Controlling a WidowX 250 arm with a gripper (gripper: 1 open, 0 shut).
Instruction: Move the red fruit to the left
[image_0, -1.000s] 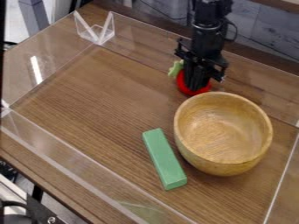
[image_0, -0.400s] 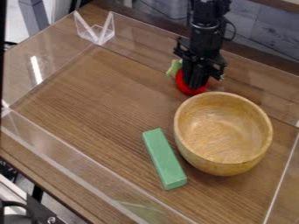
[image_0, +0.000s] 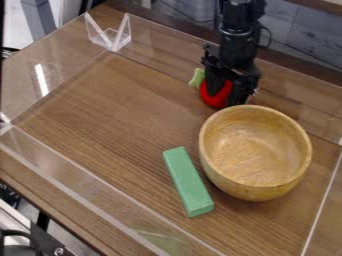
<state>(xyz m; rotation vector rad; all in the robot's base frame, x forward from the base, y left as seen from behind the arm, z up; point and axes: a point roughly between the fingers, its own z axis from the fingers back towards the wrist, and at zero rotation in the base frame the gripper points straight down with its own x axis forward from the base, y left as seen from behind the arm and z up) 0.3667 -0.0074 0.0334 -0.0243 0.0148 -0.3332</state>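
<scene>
The red toy fruit (image_0: 215, 95) sits just beyond the far rim of the wooden bowl (image_0: 257, 155), its green leafy top (image_0: 199, 77) pointing away from it. The black end effector (image_0: 225, 91) is right over the fruit, overlapping it; I cannot tell whether its fingers are apart or clamped on it.

The likeliest trouble is a poor grip: the fruit is round and probably smooth, so fingers closing off-centre could squirt it out, perhaps against the bowl. A low sideways move could also clip the bowl's rim, since the gap looks slim. Dark fingers hide part of the fruit, making a miss hard to spot.

The brown wooden surface (image_0: 107, 120) carries the bowl, with 1 flat green block (image_0: 189, 182) beside it and 1 clear plastic piece (image_0: 110, 32) well apart from it. Dark cables (image_0: 19, 240) show off the surface, far from the bowl.
</scene>
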